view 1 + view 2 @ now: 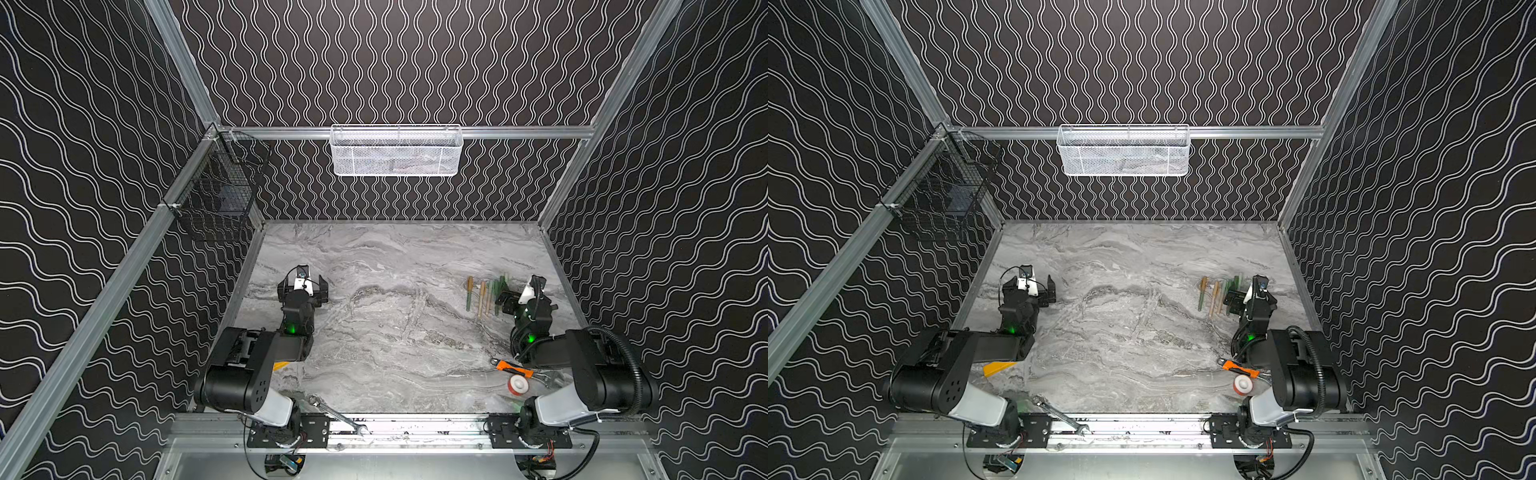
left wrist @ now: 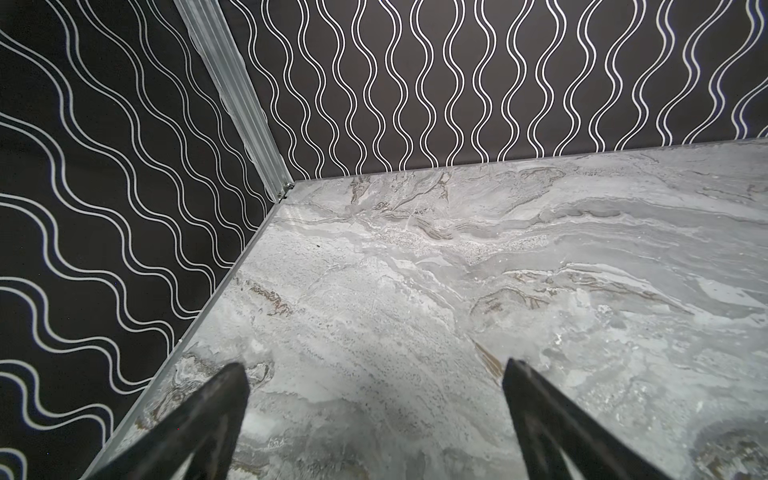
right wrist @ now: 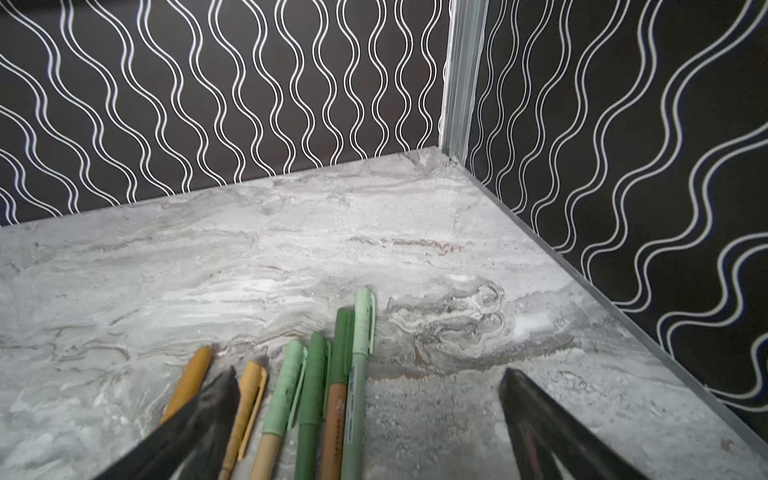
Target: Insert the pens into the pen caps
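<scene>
Several pens [image 1: 484, 297] lie side by side in a row on the marble table at the right, seen in both top views [image 1: 1214, 297]. In the right wrist view each pen wears a pen cap on its far end: tan caps [image 3: 249, 390], pale green caps [image 3: 362, 320] and dark green caps [image 3: 316, 365]. My right gripper [image 3: 370, 371] hangs open just over the near end of the row, one finger [image 3: 216, 399] above the green pens; it holds nothing. My left gripper [image 2: 375, 363] stands open over bare marble at the left [image 1: 303, 286], far from the pens.
An orange-handled tool [image 1: 510, 368], a red-and-white tape roll [image 1: 519, 384] and a wrench [image 1: 548, 378] lie by the right arm's base. Another wrench [image 1: 336, 415] rests on the front rail. A yellow piece [image 1: 998, 368] sits under the left arm. Wire baskets [image 1: 397, 151] hang on the walls.
</scene>
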